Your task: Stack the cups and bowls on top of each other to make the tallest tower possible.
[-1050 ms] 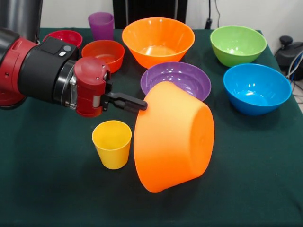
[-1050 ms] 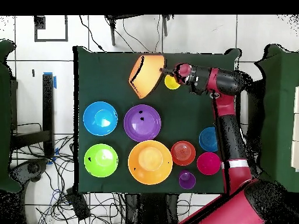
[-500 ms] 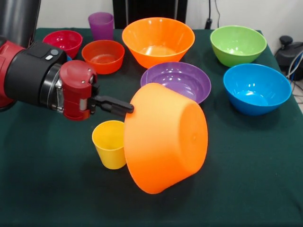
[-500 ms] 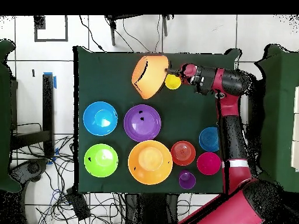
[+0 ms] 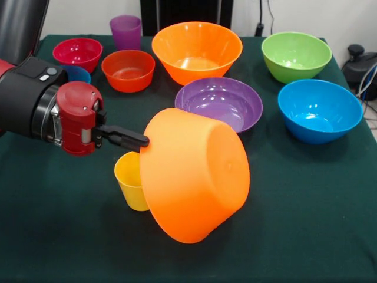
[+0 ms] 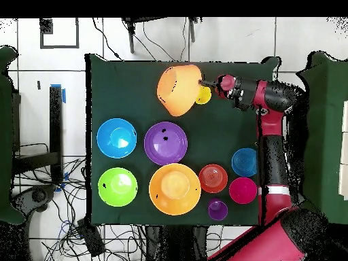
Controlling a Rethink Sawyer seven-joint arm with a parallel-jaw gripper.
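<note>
A large orange bowl (image 5: 197, 177) hangs tilted, base toward the camera and mouth turned down and away. My gripper (image 5: 141, 141) is shut on its rim at the left, coming in sideways. The bowl's rim overlaps the yellow cup (image 5: 128, 177), which stands upright on the cloth, its right half hidden. From above, the held bowl (image 6: 179, 88) lies against the cup (image 6: 204, 96) by the gripper (image 6: 202, 85). A second large orange bowl (image 5: 197, 50) and the purple cup (image 5: 126, 30) stand at the far side.
Standing upright on the green cloth are a wide purple bowl (image 5: 219, 101), a green bowl (image 5: 296, 55), a blue bowl (image 5: 319, 109), a red-orange bowl (image 5: 128, 69), a pink bowl (image 5: 77, 52) and a small blue bowl (image 5: 76, 73) partly behind my arm.
In the front view my arm has slid left with the orange bowl. The bowl has tipped further over and now covers part of the yellow cup.
</note>
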